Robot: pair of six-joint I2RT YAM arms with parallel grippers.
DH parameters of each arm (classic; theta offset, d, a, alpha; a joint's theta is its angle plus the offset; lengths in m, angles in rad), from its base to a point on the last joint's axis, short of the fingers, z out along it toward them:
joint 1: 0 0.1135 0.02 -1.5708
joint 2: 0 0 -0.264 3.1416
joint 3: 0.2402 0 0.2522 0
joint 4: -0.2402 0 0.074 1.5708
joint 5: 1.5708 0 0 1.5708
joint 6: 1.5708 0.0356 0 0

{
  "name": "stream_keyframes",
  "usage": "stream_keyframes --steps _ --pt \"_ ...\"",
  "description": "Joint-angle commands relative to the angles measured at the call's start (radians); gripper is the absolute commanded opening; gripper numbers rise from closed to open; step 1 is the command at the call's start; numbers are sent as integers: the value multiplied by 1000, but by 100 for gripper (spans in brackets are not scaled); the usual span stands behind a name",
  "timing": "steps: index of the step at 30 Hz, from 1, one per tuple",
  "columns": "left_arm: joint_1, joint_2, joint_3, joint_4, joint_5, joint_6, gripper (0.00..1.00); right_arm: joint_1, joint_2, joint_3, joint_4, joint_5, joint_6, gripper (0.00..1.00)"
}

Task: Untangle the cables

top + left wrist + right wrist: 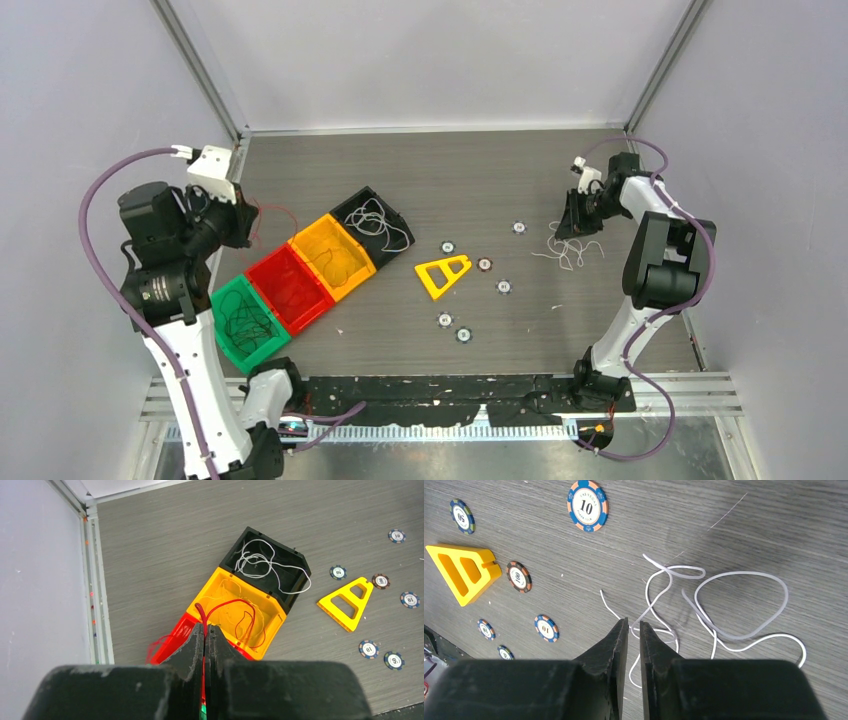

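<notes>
Cables: one red cable (235, 607) in the left gripper, one white bunch (260, 560) in the black bin, one loose white cable (570, 252) near the table's right edge; thin dark strands lie in the green bin and pale ones in the yellow bin.
Left arm: folded high over the table's left edge.
Left gripper (206, 627): clamped on the red cable, which loops over the yellow bin.
Bins: four touching in a diagonal row by the left edge: green (272, 354), red (316, 312), yellow (357, 283), black (350, 200).
Triangle (336, 614): one, yellow, mid-table.
Chips (485, 264): six, scattered around the triangle.
Right arm: elbow bent, wrist tipped down near the far right corner.
Right gripper (634, 622): a narrow slit between the fingers; a white strand runs up to the tips, and I cannot tell whether it is pinched.
Hard to see: wires in the red bin; the left wrist view hides most of the red and green bins.
</notes>
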Motion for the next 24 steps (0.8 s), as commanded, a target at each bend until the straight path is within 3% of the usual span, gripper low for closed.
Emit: stream_keyframes --steps 1,7,10,17,21,24 --pt "26 16 101 67 26 6 0 6 -46 1 -1 -17 -23 20" --pt "61 113 370 -16 79 -38 0 7 -44 5 -6 -24 -23 20" --pt "81 130 397 -43 84 -30 0 6 -44 10 -7 -30 -16 20" --pt "119 136 329 -26 86 13 0 6 -37 15 -12 -31 -26 20" --pt "130 104 168 17 88 44 0 6 -38 15 -12 -35 -28 20" --pt "130 57 -10 53 175 108 0 6 -34 13 -12 -37 -29 19"
